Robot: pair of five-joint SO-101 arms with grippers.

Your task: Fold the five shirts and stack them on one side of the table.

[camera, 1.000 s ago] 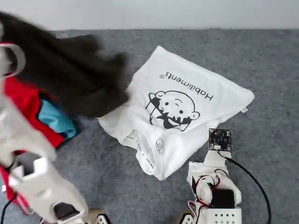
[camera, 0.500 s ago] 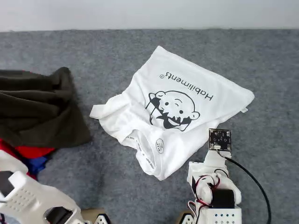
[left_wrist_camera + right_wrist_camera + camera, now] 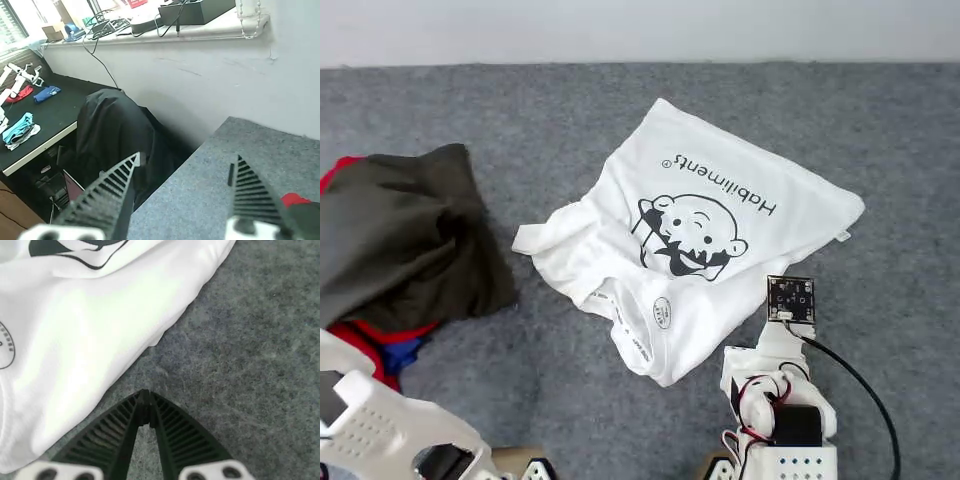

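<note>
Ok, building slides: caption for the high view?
White printed shirt lies rumpled on the grey table; dark shirt heaped over red shirt and blue shirt.

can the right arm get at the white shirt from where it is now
Probably yes: the right gripper, shut, sits just off the edge of the white shirt, with only bare grey mat between them.

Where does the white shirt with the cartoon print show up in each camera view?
High view: the white shirt lies crumpled mid-table, print facing up.
Left wrist view: looks across the grey table cover to a wall, away from the shirt.
Right wrist view: the shirt's plain edge lies just ahead of the right gripper, jaws shut.
Shared landmark: the grey table cover.
</note>
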